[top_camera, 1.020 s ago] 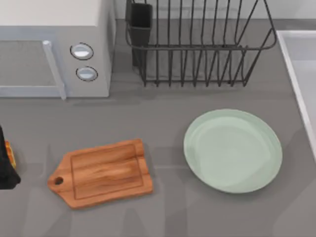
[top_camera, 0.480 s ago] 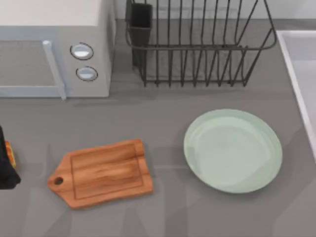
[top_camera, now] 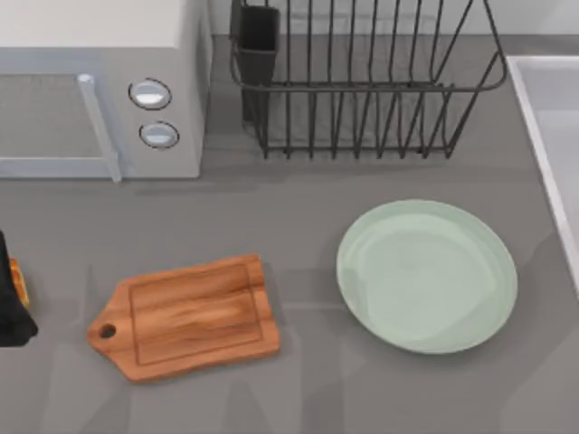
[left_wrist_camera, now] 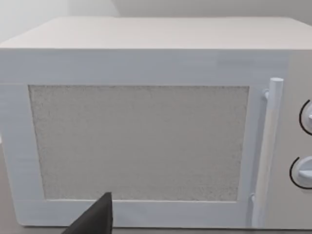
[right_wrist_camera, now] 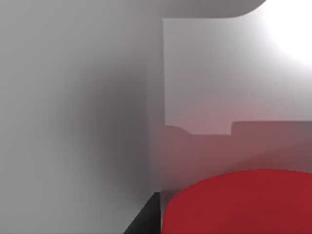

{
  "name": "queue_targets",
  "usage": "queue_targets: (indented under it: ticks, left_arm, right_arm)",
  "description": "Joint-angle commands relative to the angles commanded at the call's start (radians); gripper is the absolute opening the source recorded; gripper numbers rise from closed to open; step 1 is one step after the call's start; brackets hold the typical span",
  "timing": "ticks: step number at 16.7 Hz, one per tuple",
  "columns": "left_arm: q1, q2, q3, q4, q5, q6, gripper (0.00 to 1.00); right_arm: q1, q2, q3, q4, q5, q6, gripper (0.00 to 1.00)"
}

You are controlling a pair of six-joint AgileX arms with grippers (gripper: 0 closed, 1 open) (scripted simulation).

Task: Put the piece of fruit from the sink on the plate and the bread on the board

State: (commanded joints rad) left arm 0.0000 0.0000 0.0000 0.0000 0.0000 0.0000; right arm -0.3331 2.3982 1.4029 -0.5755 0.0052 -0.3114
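Note:
The brown wooden board [top_camera: 185, 316] lies at the front left of the table, handle toward the left. To its right sits the pale green plate [top_camera: 425, 276], bare. The sink [top_camera: 543, 117] runs along the right edge. My left gripper [top_camera: 9, 303] shows as a black shape at the table's left edge, with a golden-orange sliver of the bread [top_camera: 18, 282] against it. A black tip of it [left_wrist_camera: 95, 219] points at the microwave. In the right wrist view the red piece of fruit [right_wrist_camera: 239, 202] looms very close inside pale sink walls [right_wrist_camera: 73, 97], beside a dark part of my right gripper [right_wrist_camera: 146, 219].
A white microwave [top_camera: 99, 81] with two knobs stands at the back left. A black wire dish rack [top_camera: 362, 81] with a dark cup stands at the back centre. Grey tabletop lies between board and plate.

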Motion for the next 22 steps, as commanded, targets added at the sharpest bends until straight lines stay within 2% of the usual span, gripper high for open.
queue_targets:
  ticks: [4,12,18,22]
  left_arm:
    - [0.000,0.000,0.000,0.000,0.000,0.000,1.00]
    - [0.000,0.000,0.000,0.000,0.000,0.000,1.00]
    - [0.000,0.000,0.000,0.000,0.000,0.000,1.00]
    - [0.000,0.000,0.000,0.000,0.000,0.000,1.00]
  right_arm:
    - [0.002,-0.091,0.033,-0.072,-0.016,0.008,0.00]
    - [0.001,-0.250,0.138,-0.341,-0.018,0.006,0.00]
    - [0.010,-0.262,0.150,-0.350,-0.018,0.016,0.00]
    - [0.107,-0.304,0.198,-0.388,-0.016,0.111,0.00]
